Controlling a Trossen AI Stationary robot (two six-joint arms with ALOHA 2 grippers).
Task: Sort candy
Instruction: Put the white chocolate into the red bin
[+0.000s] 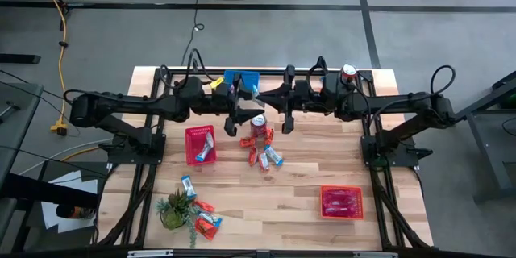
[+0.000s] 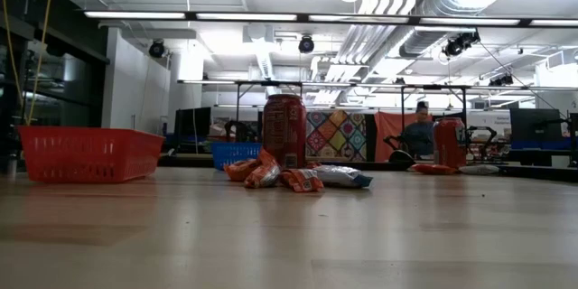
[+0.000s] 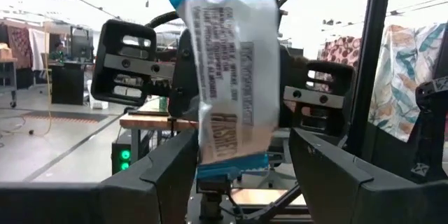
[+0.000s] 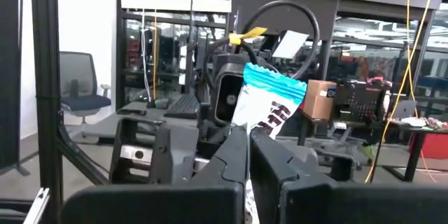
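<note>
Both arms meet in mid-air above the far middle of the wooden desk (image 1: pixel 282 201), their claws facing one another over a red-and-silver drink can (image 1: pixel 258 123); between them hangs a blue-and-white candy packet (image 3: pixel 234 77), seen lengthways from the left wrist and, from the right wrist, rising above the right arm's fingers. The right claw (image 4: pixel 250 147) is clamped tight around the packet's middle, its two dark fingers pressed together; the left claw (image 3: pixel 241 161) stands wide, its fingers (image 3: pixel 168 175) spread either side of the packet's lower end, and whether they touch it cannot be told. The remaining candy lies in two places: a loose heap of orange and blue-and-white packets (image 1: pixel 264 155) just in front of the can, and a second scatter (image 1: pixel 200 210) beside a small green plant (image 1: pixel 172 210) near the desk's front left corner. A red basket (image 1: pixel 201 145) left of centre holds a couple of packets; another red basket (image 1: pixel 342 201) toward the front right holds pink-red ones; a blue basket (image 1: pixel 242 81) sits at the far edge behind the arms. A second can (image 1: pixel 348 72) stands at the far right. From desk level the heap (image 2: pixel 298 177) lies against the can.
</note>
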